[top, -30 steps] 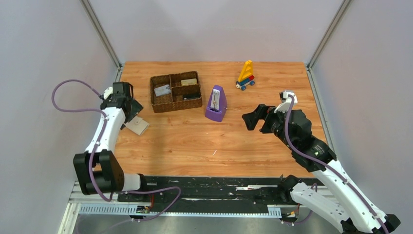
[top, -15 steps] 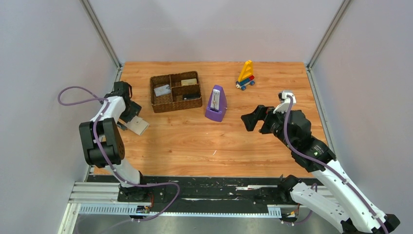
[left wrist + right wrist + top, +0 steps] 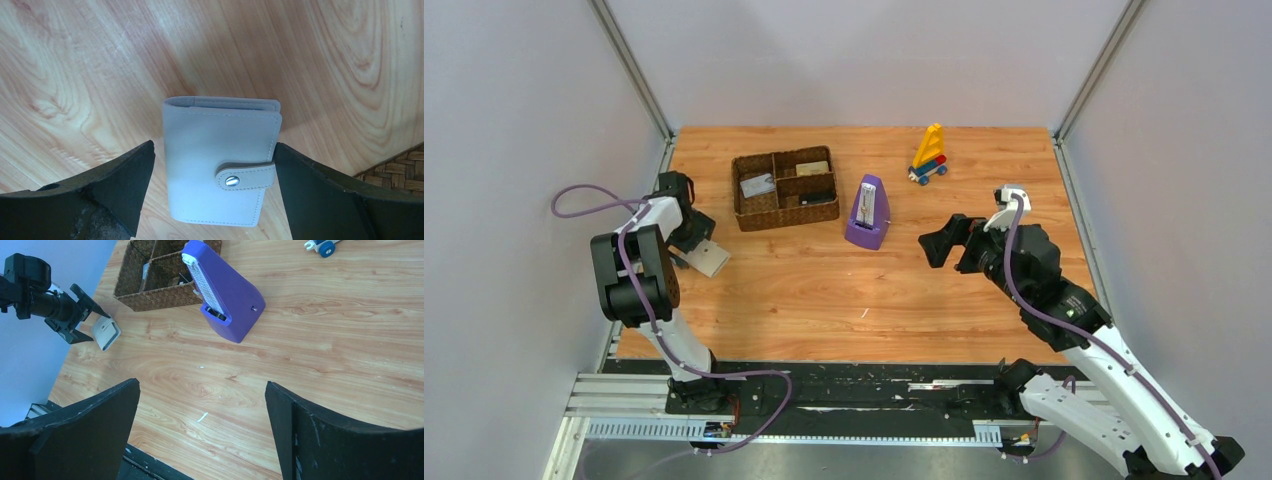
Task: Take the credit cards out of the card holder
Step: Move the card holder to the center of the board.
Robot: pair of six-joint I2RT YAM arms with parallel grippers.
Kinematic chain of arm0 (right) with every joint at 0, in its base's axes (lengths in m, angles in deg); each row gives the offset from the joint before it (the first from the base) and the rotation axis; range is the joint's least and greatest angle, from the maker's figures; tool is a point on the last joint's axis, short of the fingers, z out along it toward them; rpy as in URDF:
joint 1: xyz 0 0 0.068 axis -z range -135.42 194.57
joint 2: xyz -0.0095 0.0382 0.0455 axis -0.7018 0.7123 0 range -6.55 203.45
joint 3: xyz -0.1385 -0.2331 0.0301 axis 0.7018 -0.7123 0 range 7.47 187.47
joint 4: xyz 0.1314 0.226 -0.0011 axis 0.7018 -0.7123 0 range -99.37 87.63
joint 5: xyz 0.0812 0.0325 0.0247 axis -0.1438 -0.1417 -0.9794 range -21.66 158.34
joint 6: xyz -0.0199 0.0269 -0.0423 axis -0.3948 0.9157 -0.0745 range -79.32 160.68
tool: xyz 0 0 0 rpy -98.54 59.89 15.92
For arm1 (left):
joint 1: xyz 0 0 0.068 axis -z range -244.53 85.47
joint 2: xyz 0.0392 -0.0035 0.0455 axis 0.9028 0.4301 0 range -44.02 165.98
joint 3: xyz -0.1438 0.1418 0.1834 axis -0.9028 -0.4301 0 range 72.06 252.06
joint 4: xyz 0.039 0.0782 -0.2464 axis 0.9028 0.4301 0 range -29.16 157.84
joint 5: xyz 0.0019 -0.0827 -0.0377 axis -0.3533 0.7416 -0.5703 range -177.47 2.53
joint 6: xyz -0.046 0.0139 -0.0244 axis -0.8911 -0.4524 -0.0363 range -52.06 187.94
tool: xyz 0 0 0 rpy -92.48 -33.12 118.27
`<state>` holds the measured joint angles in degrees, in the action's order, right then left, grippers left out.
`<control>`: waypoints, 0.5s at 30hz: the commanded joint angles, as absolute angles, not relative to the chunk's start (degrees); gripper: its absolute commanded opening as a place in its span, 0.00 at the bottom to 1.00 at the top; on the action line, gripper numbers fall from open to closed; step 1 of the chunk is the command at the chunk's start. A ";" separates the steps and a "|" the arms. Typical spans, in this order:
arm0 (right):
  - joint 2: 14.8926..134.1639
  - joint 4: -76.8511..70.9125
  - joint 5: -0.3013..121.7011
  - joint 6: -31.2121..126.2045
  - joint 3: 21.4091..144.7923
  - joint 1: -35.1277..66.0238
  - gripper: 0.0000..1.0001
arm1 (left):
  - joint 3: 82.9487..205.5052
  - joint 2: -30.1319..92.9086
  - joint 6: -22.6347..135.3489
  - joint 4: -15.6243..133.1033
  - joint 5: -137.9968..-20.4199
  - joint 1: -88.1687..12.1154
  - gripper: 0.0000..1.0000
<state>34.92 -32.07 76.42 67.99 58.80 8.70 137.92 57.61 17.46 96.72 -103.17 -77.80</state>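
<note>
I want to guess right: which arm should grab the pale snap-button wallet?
Left. The open left claw flanks the pale snap-shut card holder; the right claw hangs far away, beyond the purple metronome.

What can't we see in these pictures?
- Inside of the card holder: its flap is snapped shut in the left wrist view, hiding whatever it holds.
- Things in the woven tray: too small to read in the top view, and cut off by the top edge in the right wrist view.

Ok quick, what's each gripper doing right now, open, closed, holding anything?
Left gripper: open, jaws either side of the closed card holder, gripping nothing.
Right gripper: open, holding nothing.
</note>
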 commanded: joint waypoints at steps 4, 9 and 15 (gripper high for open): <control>34.08 -29.82 76.65 68.01 58.98 8.56 1.00 | 138.98 58.32 17.51 95.18 -103.21 -78.41 0.96; 33.76 -29.85 76.13 68.29 58.97 8.54 1.00 | 138.64 58.44 18.97 96.36 -101.82 -78.46 0.93; 33.61 -29.87 75.19 69.21 58.75 8.56 1.00 | 136.42 56.12 20.94 98.98 -99.28 -78.41 0.92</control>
<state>34.37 -32.07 76.02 68.19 58.80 8.70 137.79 58.37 19.05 96.59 -100.70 -77.80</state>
